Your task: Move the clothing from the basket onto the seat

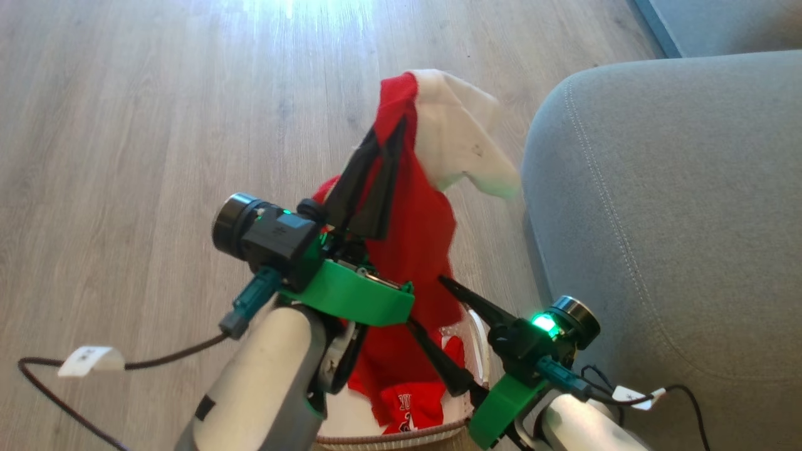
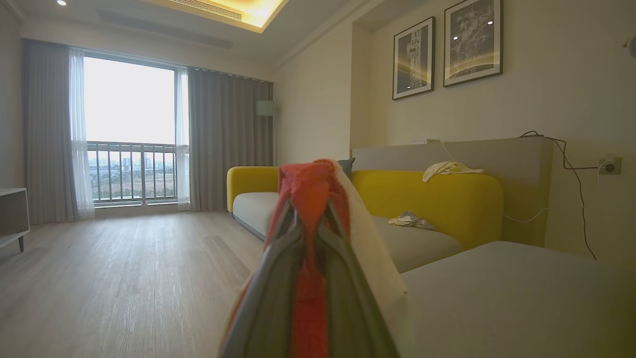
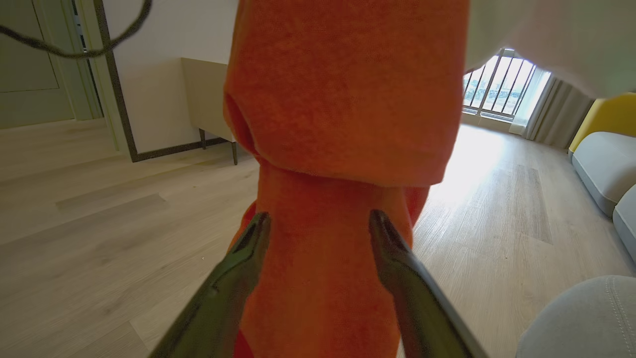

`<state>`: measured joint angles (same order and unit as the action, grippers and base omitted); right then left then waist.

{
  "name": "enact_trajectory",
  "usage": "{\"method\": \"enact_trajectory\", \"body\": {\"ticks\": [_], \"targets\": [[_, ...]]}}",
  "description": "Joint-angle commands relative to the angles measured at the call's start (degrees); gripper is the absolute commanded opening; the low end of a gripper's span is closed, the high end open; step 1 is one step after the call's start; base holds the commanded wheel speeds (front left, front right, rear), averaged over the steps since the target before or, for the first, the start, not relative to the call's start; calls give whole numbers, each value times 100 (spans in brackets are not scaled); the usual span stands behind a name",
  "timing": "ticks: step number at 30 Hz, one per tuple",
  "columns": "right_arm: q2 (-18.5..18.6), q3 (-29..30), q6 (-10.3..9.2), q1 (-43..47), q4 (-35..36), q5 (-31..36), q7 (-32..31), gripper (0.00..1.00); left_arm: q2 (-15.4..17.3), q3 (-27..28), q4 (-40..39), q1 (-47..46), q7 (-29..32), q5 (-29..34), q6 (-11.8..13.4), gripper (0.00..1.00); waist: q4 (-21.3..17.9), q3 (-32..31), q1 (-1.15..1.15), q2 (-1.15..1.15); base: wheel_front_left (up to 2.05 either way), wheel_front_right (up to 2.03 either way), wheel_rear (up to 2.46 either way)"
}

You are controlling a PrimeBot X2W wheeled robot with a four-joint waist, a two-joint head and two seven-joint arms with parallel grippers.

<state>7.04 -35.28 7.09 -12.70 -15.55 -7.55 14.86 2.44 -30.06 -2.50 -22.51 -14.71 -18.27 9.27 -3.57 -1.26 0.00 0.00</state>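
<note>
My left gripper [image 1: 383,147] is raised and shut on the top of a red garment with a white panel [image 1: 420,238], which hangs down into the basket [image 1: 401,440] at the bottom edge. In the left wrist view the gripper [image 2: 310,204] pinches that red fabric [image 2: 308,181] between its tips. My right gripper [image 1: 425,300] is open, its two fingers standing on either side of the hanging cloth [image 3: 338,99]; the right wrist view shows the gripper [image 3: 318,223] that way. More red clothing [image 1: 407,407] lies in the basket. The grey seat [image 1: 677,219] is to the right.
Pale wood floor [image 1: 156,125] spreads to the left and ahead. Black cables with white tags [image 1: 91,360] trail from both wrists. A yellow-backed sofa with loose cloths [image 2: 437,199] stands further along the wall, and a legged cabinet [image 3: 208,99] stands by the wall.
</note>
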Motion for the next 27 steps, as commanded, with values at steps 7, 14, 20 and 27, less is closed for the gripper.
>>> {"method": "enact_trajectory", "body": {"ticks": [7,14,20,27], "targets": [[-258,-30,40,-411,-227,73,14,100,43,-209,-270,-468,-29,-134,190,0,101,-28,0,0,0,0,0],[-373,333,40,-451,-380,303,14,100,43,-459,-227,-484,-29,-192,266,0,152,-35,0,0,0,0,0],[-411,578,40,-509,-422,359,14,100,43,-753,-98,-440,-29,-344,224,0,225,-39,0,0,0,0,0],[-414,739,40,-565,-421,-39,14,100,43,-1010,-16,-419,-29,-431,198,0,354,-52,0,0,0,0,0]]}}
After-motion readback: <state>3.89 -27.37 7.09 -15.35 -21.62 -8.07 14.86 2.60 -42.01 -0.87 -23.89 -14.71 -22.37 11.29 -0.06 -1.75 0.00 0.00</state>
